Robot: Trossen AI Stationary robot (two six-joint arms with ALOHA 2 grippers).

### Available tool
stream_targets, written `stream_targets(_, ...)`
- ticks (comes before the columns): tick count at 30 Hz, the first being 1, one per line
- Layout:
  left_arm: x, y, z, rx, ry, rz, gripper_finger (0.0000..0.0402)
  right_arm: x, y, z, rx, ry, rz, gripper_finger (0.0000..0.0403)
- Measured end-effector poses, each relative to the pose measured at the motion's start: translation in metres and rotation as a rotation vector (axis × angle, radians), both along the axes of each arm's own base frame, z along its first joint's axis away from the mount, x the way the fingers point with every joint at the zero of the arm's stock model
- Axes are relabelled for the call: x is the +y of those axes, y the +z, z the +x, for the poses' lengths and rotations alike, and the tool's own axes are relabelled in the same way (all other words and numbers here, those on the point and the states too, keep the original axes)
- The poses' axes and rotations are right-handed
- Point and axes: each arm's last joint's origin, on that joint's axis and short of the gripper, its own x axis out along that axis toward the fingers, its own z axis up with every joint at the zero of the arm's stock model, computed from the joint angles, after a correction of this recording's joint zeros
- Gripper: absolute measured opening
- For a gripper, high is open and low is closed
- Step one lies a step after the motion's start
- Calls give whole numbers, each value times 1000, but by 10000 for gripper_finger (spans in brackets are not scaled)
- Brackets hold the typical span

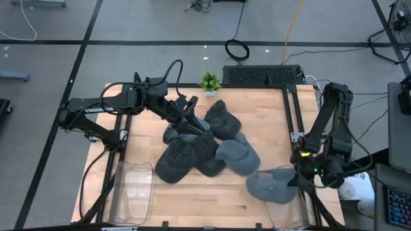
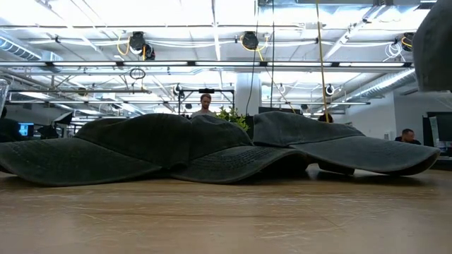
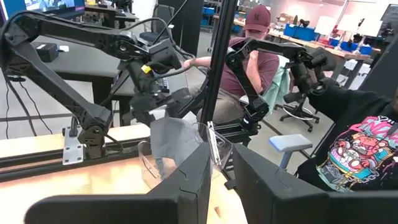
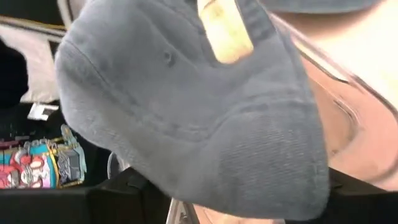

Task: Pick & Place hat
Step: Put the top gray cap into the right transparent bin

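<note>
Several dark grey hats lie heaped (image 1: 205, 144) mid-table and fill the low view (image 2: 212, 144). One more grey hat (image 1: 273, 186) is crown up over a clear bin at the near right; it fills the right wrist view (image 4: 186, 112). My right gripper (image 1: 302, 168) stands at that hat's right side, slanting down, its fingers wide apart and open (image 4: 242, 208). My left gripper (image 1: 189, 112) hovers high over the heap's far side, nearly level, with a narrow gap (image 3: 222, 180) and nothing in it. My right gripper has the hat's brim (image 4: 267, 168) lying in front of its spread fingers, and the brim hides their tips. I cannot tell whether they touch it. The hat is in the air above the clear bin.
A second clear bin (image 1: 131, 189) stands at the near left corner. A small potted plant (image 1: 209, 81) sits at the far edge. Bare wood shows along the near edge between the bins. People sit beyond the table in the left wrist view.
</note>
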Motion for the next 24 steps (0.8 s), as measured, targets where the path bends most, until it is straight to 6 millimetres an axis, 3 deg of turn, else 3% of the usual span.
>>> stream_targets(9,0,-1,0,16,0,-4,76,-19,-6,-8,172,-78,-43,222)
stream_targets(15,0,-1,0,17,0,-4,76,-36,-11,-12,213,-281,-149,222)
stream_targets(24,0,-5,1,46,0,-4,76,-41,-10,-7,-28,-311,-280,221)
